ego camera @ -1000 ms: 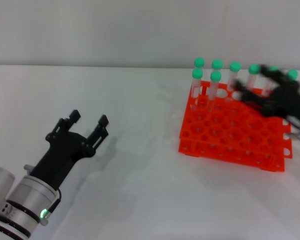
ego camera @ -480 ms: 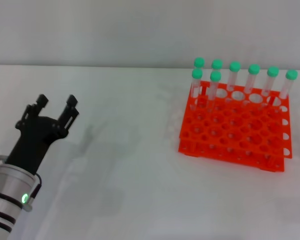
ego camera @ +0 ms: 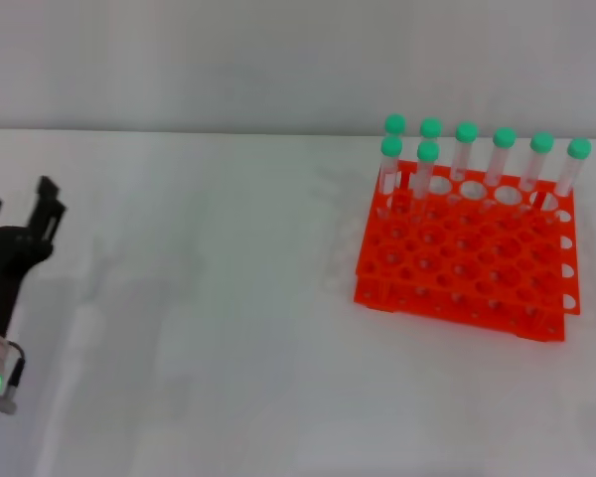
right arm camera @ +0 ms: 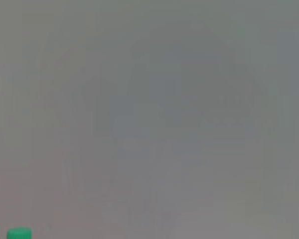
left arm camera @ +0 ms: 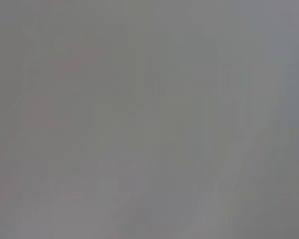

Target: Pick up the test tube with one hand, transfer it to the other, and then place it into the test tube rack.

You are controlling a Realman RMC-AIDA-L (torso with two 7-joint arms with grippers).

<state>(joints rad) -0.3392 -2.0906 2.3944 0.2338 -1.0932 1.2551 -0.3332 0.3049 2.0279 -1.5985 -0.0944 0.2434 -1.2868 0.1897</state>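
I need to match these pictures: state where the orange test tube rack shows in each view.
Head view: the test tube rack stands on the table's right side, eight green-capped tubes upright along its far rows.
Left wrist view: not in it.
Right wrist view: the rack itself is not in it; only two green caps show at the edge.
Shared landmark: the green caps.

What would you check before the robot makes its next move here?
1. Tubes in the rack: eight green-capped tubes stand upright in it, e.g.. Ok.
2. Loose tube on the table to pick up: none in sight. Not ok.
3. Left gripper: at the table's left edge, fingers apart, holding nothing. Ok.
4. Right gripper: out of the head view; its wrist camera shows only two green caps at the picture's edge. Cannot tell.
5. Free holes in the rack: many open in front of the tubes. Ok.
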